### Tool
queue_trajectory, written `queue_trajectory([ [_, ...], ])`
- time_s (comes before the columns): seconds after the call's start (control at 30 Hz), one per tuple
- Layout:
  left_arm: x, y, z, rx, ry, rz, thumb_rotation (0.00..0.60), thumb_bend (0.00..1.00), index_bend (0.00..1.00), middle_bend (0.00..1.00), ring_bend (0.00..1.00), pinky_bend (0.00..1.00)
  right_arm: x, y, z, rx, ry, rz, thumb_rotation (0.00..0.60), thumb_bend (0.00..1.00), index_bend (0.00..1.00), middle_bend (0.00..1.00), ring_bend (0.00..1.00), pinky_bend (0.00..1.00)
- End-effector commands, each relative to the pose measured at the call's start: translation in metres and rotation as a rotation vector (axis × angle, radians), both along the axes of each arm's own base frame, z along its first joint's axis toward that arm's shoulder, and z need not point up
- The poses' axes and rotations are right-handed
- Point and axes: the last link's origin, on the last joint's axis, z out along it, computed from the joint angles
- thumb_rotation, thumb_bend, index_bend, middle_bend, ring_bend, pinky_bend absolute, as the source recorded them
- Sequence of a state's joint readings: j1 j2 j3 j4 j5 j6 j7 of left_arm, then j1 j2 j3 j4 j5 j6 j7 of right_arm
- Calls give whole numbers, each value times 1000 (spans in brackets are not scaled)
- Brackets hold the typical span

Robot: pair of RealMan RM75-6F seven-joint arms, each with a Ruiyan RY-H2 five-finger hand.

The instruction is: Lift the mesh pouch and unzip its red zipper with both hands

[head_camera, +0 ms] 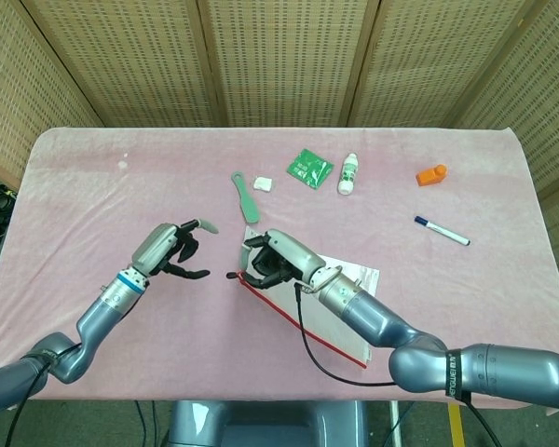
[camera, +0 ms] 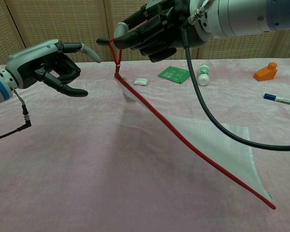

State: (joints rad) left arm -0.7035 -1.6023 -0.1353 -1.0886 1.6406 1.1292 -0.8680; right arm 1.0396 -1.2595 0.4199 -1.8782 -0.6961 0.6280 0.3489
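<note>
The white mesh pouch [camera: 217, 145] [head_camera: 340, 279] hangs slanted, its near corner on the pink table [head_camera: 102, 205], its red zipper [camera: 183, 140] [head_camera: 303, 326] running along the lower edge. My right hand [camera: 152, 31] [head_camera: 272, 263] pinches the red zipper pull loop [camera: 117, 50] and holds that corner of the pouch up in the air. My left hand [camera: 46, 65] [head_camera: 172, 250] hovers to the left of the pull, fingers apart and curved, holding nothing, a short gap from the loop.
At the back of the table lie a green spatula-like tool [head_camera: 243, 196], a small white block [head_camera: 263, 184], a green packet [head_camera: 308, 168], a white bottle [head_camera: 349, 173], an orange piece [head_camera: 430, 174] and a blue-capped marker [head_camera: 441, 231]. A black cable [camera: 217, 130] loops from the right wrist.
</note>
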Motion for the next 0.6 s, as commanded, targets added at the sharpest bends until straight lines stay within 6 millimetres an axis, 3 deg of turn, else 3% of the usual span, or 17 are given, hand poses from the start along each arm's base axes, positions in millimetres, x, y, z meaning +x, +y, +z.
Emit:
queue_trajectory([
  [0.03, 13, -3, -9, -49, -39, -5, 600, 0, 329, 905, 763, 893, 0, -2, 2, -17, 5, 0, 600, 758, 765, 992, 955, 1000],
  [0.6, 35, -11, -34, -164, -168, 0, 600, 0, 377, 905, 763, 893, -4, -5, 8, -63, 30, 1, 600, 759, 765, 993, 955, 1000],
])
